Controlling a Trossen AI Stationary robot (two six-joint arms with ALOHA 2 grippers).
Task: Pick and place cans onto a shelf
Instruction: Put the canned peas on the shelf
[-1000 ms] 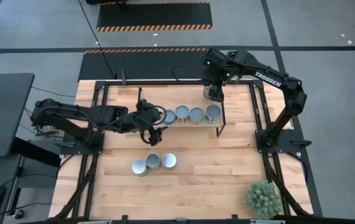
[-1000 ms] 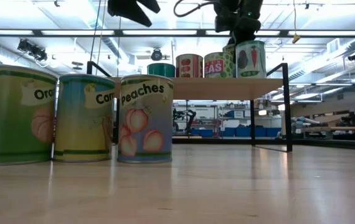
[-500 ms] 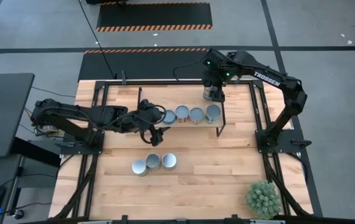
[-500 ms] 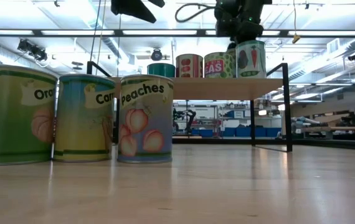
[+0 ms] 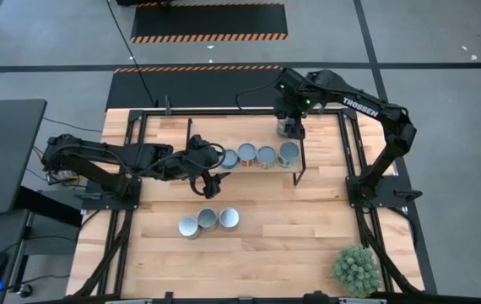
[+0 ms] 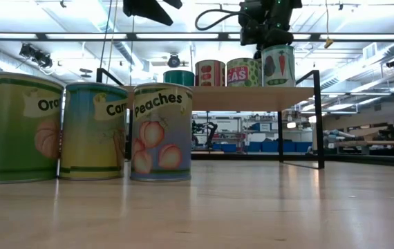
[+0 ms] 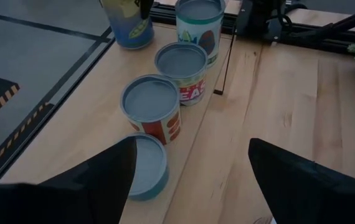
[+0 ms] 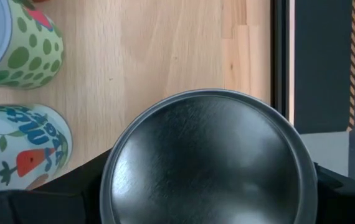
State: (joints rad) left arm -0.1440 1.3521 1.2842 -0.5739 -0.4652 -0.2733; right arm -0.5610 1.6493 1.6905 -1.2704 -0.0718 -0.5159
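My right gripper [image 5: 289, 127] is shut on a can [image 8: 208, 162] with a silver top, just beyond the right end of the shelf [image 6: 252, 98]. It hangs at the top of the low view [image 6: 265, 24]. Several cans stand in a row on the shelf board: the leftmost [image 5: 229, 158], two in the middle [image 5: 247, 154] [image 5: 266, 154], the rightmost [image 5: 289, 153]. Three cans [image 5: 208, 221] stand side by side on the table nearer the front. My left gripper [image 5: 203, 169] is open and empty at the shelf's left end, looking along the row [image 7: 190, 180]. My right gripper pinches the can by its round side wall just below the top rim [image 8: 112, 180], one finger [image 8: 47, 199] on each side. The fingers come from above, pointing down. The can stays upright, its top up; its bottom is hidden.
A green spiky potted plant [image 5: 356, 268] stands at the table's near right corner. The table's black frame rails [image 5: 346, 152] run along both sides. Bare wood lies between the shelf and the three front cans.
My right gripper has come down a little with the can still in its fingers, upright. My left gripper has kept still and open.
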